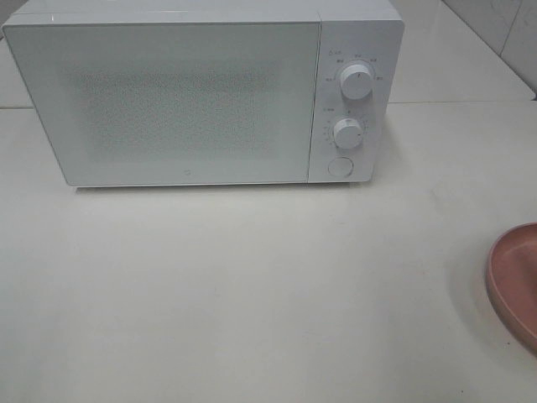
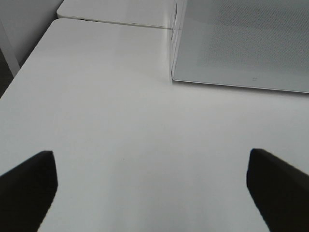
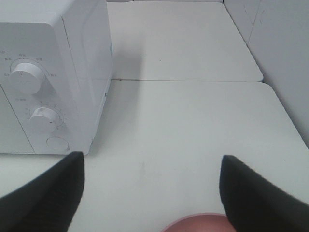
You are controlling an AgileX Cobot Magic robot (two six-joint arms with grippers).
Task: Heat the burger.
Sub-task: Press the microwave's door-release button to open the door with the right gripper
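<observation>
The burger shows in no view. A white microwave (image 1: 168, 96) stands at the back of the table with its door shut; its frosted window shows nothing inside. It has two dials (image 1: 356, 82) and a round button (image 1: 339, 166) on its right panel. The pink plate (image 1: 516, 281) lies at the right table edge, and the part in view is bare. My left gripper (image 2: 150, 164) is open and empty over bare table in front of the microwave's left corner (image 2: 173, 72). My right gripper (image 3: 152, 164) is open and empty, above the plate's rim (image 3: 195, 224), to the right of the microwave (image 3: 53, 72).
A seam between two white tabletops (image 3: 188, 80) runs behind the microwave's right side. A tiled wall (image 1: 503, 25) stands at the back right. The left table edge (image 2: 24, 67) shows in the left wrist view.
</observation>
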